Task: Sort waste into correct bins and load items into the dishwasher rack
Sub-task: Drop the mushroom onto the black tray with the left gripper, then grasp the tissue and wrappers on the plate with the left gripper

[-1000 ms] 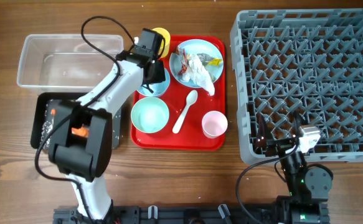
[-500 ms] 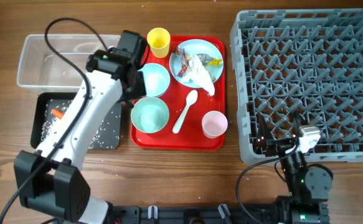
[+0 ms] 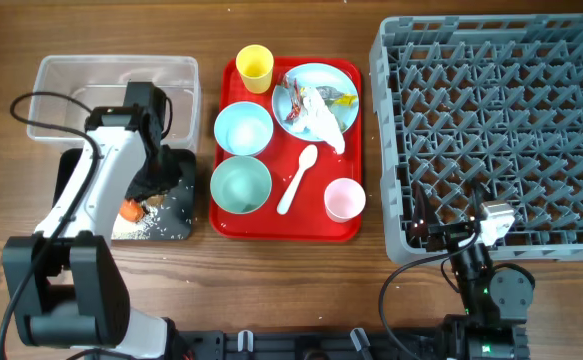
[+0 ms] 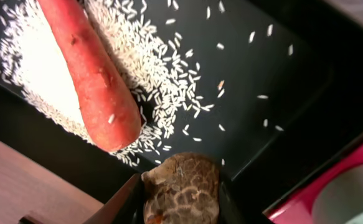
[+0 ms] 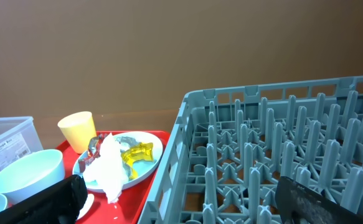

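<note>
- Left gripper clamps a small brown lump over the black tray, near carrot and rice.
- Right gripper gapes wide beside the dishwasher rack.

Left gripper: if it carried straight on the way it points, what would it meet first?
Probably the black tray floor, among loose rice just beside the carrot tip; the brown lump that the left gripper holds would land first. Depth is unclear.

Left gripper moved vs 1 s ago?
Yes. In the overhead view the left gripper went left, off the red tray, and is now over the black tray, shut on the brown lump.
</note>
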Controlling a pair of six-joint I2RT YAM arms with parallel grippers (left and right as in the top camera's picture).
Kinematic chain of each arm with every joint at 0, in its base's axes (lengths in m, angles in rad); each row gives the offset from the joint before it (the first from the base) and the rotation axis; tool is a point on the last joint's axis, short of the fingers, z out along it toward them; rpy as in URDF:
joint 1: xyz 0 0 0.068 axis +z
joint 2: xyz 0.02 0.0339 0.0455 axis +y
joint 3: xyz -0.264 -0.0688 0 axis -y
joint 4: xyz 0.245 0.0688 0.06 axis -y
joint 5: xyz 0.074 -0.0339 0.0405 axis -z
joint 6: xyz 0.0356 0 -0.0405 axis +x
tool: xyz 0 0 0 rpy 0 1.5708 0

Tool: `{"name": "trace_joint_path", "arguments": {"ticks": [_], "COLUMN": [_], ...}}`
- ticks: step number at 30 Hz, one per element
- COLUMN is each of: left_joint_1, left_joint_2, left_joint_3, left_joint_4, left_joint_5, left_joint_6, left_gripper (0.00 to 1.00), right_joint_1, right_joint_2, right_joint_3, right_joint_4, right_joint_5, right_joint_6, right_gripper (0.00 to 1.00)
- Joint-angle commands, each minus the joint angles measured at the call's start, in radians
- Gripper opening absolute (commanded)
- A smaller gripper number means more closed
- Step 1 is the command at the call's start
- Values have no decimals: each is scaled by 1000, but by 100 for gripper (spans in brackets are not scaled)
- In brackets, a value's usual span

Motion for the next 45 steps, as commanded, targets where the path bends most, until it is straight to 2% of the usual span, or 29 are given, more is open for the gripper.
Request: {"name": "trace_joint_path", "arguments": {"ticks": [1,6,12,16,21,26,29,36,41,45], "left_joint_1": [5,5,3,-23,-132,-287,-356,-430,-481,-514], "left_joint_2": [-10,-10,-27,-100,-130,-130,-118,75,251,370], "left_joint_3": [-16,-16,3,57,68,68,130,578,613,613], "left_joint_4": [6,22,14,29,151,322,421,368,446,468], "left_joint_5": [20,20,25,131,272,272,299,327,327,327], "left_joint_6": [-16,-16,-16,-15,-5,-5,-6,22,21,21], "left_gripper": [45,48,42,42,41,35,36,37,38,51], "right_joint_1": [4,4,4,4,4,4,4,4,4,4], "right_joint_2": [-3,-3,-3,-3,-3,-4,-3,-3,-3,-3], "right_joint_3": [-1,-1,-1,-1,-1,-1,-1,-1,-1,-1], "right_joint_4": [5,5,5,5,5,5,5,5,5,5], "right_joint_5": [-10,-10,-10,-10,-10,-10,-10,-10,-10,-10], "right_joint_6": [-13,-13,-13,-13,-13,-13,-13,-13,-13,-13], "right_gripper": [100,100,100,100,100,100,100,100,100,100]}}
